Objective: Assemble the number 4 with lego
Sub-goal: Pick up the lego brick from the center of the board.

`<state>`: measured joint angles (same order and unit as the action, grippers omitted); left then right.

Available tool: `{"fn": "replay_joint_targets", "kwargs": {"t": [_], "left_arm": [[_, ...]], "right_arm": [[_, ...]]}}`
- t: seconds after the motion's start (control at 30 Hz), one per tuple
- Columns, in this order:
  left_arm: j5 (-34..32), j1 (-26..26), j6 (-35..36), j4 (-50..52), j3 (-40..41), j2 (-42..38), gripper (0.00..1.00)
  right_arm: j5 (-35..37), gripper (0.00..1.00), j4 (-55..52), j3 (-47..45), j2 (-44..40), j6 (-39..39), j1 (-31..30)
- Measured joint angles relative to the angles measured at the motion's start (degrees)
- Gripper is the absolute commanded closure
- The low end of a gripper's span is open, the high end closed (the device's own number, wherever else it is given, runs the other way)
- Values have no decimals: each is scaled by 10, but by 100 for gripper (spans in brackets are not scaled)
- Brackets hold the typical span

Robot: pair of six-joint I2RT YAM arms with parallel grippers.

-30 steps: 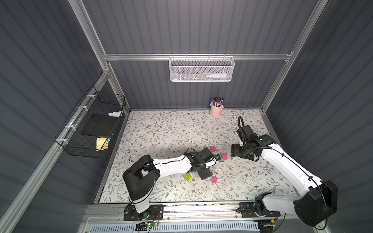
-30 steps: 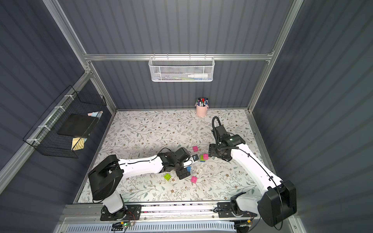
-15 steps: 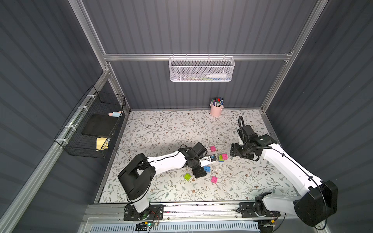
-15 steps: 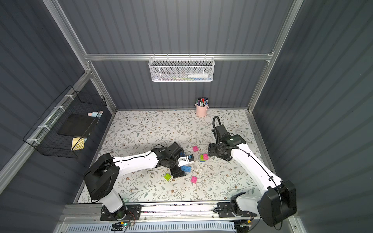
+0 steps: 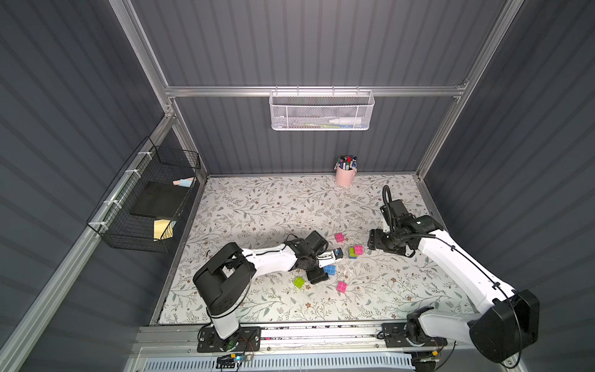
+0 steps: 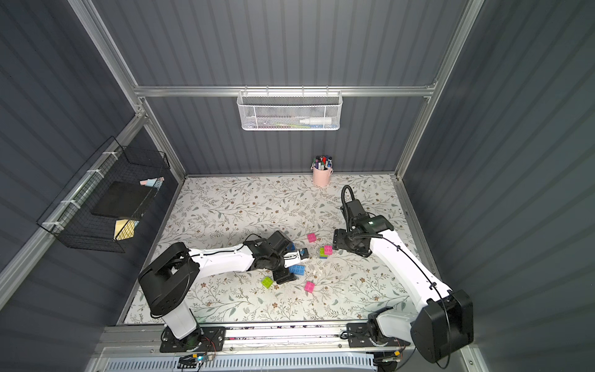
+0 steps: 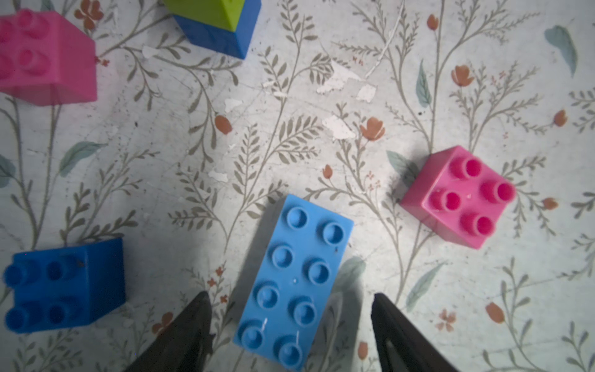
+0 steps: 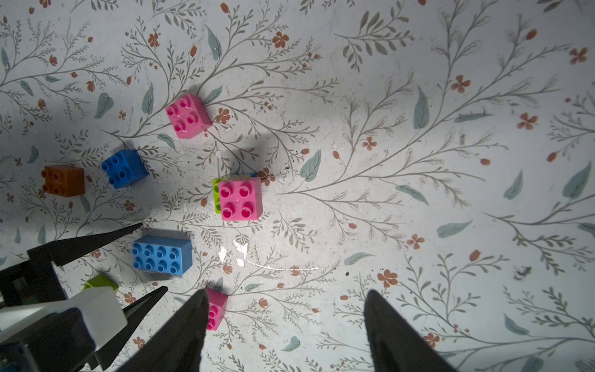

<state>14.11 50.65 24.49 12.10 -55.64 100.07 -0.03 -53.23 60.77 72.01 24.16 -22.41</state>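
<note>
Lego bricks (image 6: 309, 286) are pictured scattered near the middle of the floral tabletop (image 5: 257, 206), between the two arms. A long light-blue brick (image 7: 294, 280) is shown lying flat, studs up, straddled by the left gripper (image 7: 289, 295). Its jaws are held wide, and a gap is visible between each fingertip and the brick, so nothing is gripped. The light-blue brick is flanked by a dark-blue brick (image 7: 64, 286) on one side and a pink brick (image 7: 458, 196) on the other, both set apart from it. An orange brick (image 8: 62, 180) is seen just beside the dark-blue one from the right wrist camera. A lime green brick (image 5: 299, 282) is shown near the left gripper in a top view. The number 4 (image 8: 240, 199) is represented only by a short stack: a pink brick is set on a lime green one, slightly offset, with blue at the base. It is placed between the two grippers, with another pink brick (image 8: 188, 116) lying loose nearby. The right gripper (image 8: 285, 294) is held over bare tabletop close to the stack, its jaws spread wide and nothing caught between them. A pink cup of marker pens (image 5: 345, 176) is seen standing at the back wall, well apart from the bricks.
</note>
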Motion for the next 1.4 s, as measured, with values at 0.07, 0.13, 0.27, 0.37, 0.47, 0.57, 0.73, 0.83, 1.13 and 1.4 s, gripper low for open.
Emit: {"fn": "replay_joint_targets", "kwargs": {"t": [0.07,0.13,0.27,0.37,0.47,0.57,0.73,0.83,1.13,1.4], "left_arm": [[2,-1,0,-9,0,1,32],[2,-2,0,-15,0,4,35],[6,-2,0,-17,0,16,40],[6,-2,0,-18,0,18,42],[6,-3,-1,-18,1,18,45],[6,-5,-2,-21,2,18,48],[8,-5,-3,-30,7,18,54],[8,-6,-5,-32,7,18,55],[8,-6,-12,-31,8,17,67],[8,-6,-14,-30,8,17,77]], "right_arm": [[0,24,0,0,0,-1,2],[-2,24,0,0,0,-2,4],[-2,24,0,0,0,-2,6],[-3,23,1,0,0,-2,6],[-5,24,1,0,0,-2,7],[-5,24,2,-2,0,-2,8],[-7,23,5,-14,-3,-2,8],[-9,24,5,-17,-4,-2,9],[-13,23,11,-25,-12,-2,12],[-16,23,17,-34,-12,-2,12]]}}
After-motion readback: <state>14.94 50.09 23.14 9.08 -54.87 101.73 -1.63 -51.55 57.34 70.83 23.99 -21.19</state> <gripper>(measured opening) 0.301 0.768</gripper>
